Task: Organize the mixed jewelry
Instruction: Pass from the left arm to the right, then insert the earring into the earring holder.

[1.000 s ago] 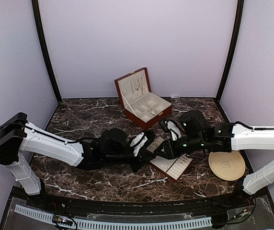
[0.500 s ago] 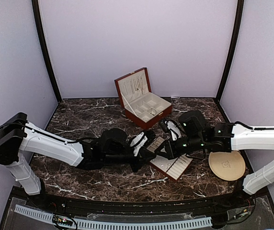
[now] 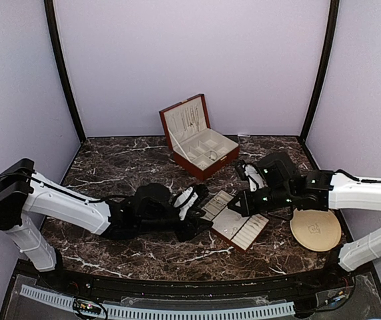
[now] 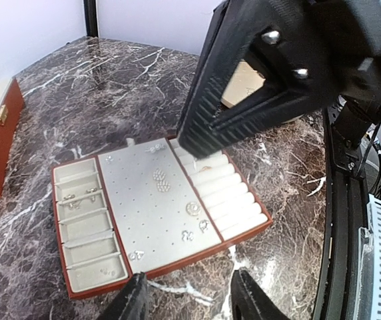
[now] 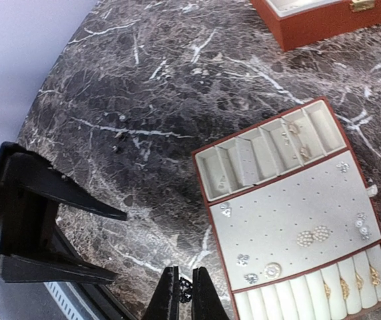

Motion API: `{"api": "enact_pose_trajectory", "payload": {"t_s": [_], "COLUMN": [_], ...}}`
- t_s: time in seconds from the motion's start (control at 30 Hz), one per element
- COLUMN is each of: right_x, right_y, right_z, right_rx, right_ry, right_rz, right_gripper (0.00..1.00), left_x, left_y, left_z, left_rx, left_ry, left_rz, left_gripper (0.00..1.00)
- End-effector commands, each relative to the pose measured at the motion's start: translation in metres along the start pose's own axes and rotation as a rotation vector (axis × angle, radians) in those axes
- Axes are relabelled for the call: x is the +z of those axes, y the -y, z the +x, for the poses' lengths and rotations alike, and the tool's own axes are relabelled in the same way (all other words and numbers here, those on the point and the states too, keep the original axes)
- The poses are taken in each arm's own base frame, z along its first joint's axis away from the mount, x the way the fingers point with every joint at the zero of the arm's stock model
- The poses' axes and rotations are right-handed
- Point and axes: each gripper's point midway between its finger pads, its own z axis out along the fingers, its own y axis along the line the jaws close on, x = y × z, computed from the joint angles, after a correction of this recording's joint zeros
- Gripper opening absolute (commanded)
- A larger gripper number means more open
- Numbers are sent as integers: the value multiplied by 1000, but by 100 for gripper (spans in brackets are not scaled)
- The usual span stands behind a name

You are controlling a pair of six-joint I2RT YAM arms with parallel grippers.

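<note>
Altogether, one tray [image 4: 144, 220] of jewelry [image 4: 160, 180], one box [image 3: 210, 167], one plate [image 3: 298, 227].

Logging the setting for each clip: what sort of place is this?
Probably a robot test booth, not a home or shop. Plain lavender walls enclose a marble-patterned tabletop. A left arm and right arm are mounted at its near edge, and on it sit a jewelry box, tray and plate.

Both arms reach low and inward, their grippers close together at mid-span.
The left arm [image 3: 64, 203] stretches rightward, the left gripper [image 4: 190, 300] partly open; the right arm [image 3: 364, 190] bends leftward, the right gripper [image 5: 185, 297] pointing down, fingers pinched nearly together.
</note>
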Motion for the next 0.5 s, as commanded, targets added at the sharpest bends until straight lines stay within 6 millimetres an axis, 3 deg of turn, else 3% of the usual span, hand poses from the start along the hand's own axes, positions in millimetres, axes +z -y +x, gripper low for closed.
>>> {"api": "enact_pose_trajectory", "payload": {"t_s": [0.0,0.23,0.47], "right_x": [-1,-1,10], "right_y": [32,74,88], "right_z": [5,17,27], "right_rx": [34,60,56], "right_ry": [1,-20,-62], "right_rz": [76,172,216], "right_gripper": [6,6,6], "left_x": [-21,-54,-98], "left_y": [-2,-38,-94], "left_z": [-21,-34,-50], "left_rx": [-15,-123,-215], "left_ry": [55,36,-10], "left_rz": [-23,-67,-147], "left_gripper": [45,47,51]}}
